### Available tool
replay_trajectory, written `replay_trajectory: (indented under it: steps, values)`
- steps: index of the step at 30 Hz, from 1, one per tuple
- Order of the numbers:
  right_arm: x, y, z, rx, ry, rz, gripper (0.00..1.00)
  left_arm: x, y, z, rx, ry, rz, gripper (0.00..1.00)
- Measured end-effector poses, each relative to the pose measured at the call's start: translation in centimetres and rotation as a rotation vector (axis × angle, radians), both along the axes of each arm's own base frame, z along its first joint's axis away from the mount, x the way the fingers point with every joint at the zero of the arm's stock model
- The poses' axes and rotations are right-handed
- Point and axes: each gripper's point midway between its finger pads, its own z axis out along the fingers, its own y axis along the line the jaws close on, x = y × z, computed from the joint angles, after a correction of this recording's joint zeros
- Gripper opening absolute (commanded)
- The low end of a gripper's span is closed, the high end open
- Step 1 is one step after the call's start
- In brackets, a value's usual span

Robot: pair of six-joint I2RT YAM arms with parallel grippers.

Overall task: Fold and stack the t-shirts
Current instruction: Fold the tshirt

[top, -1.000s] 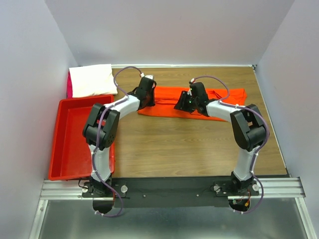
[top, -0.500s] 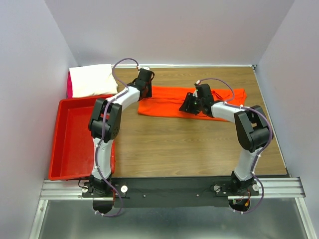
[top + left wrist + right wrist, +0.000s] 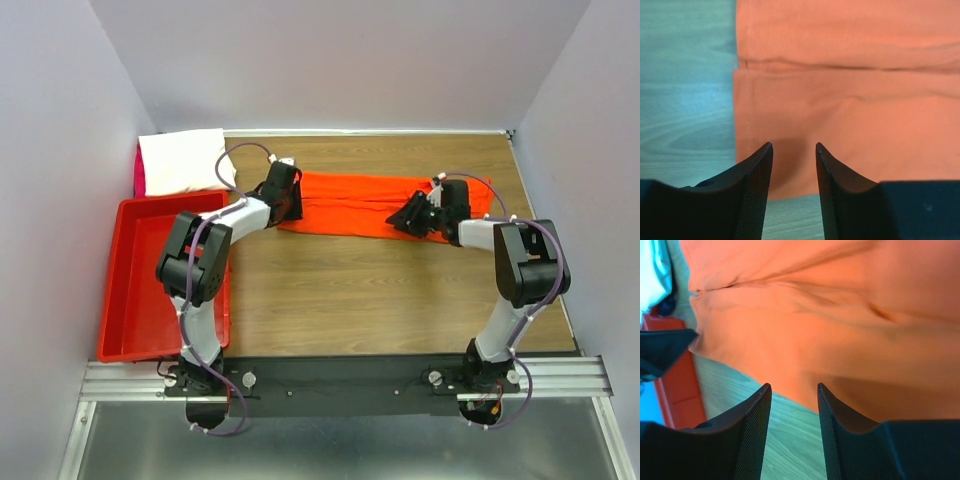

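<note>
Top external view: a bright orange-red cloth t-shirt (image 3: 360, 203), folded into a long narrow band, lies flat across the far half of the brown wood-grain desk (image 3: 380, 290), running left to right. The left jaws stand at its left end and the right jaws near its right end, both at the band's near edge. In the left wrist view the two dark fingers are parted by a narrow gap with nothing between them, set over the hemmed near-left corner of the shirt (image 3: 850, 110). In the right wrist view the jaws are likewise narrowly parted and empty, over the near edge of the wrinkled cloth (image 3: 840, 325). Whether either pair touches the fabric cannot be told. A folded white cloth t-shirt (image 3: 183, 160) rests at the far left corner on a pink one (image 3: 139, 178), of which only a sliver shows. Just in front of them sits a rigid red plastic bin (image 3: 140, 300) along the left side of the desk
</note>
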Motion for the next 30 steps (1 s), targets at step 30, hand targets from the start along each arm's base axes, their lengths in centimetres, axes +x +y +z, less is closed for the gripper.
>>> replay_trajectory:
  steps: [30]
  values:
    - [-3.6, -17.9, 5.4, -0.205, -0.093, -0.592, 0.61, -8.4, 5.6, -2.9, -0.037, 0.122, 0.1, 0.46]
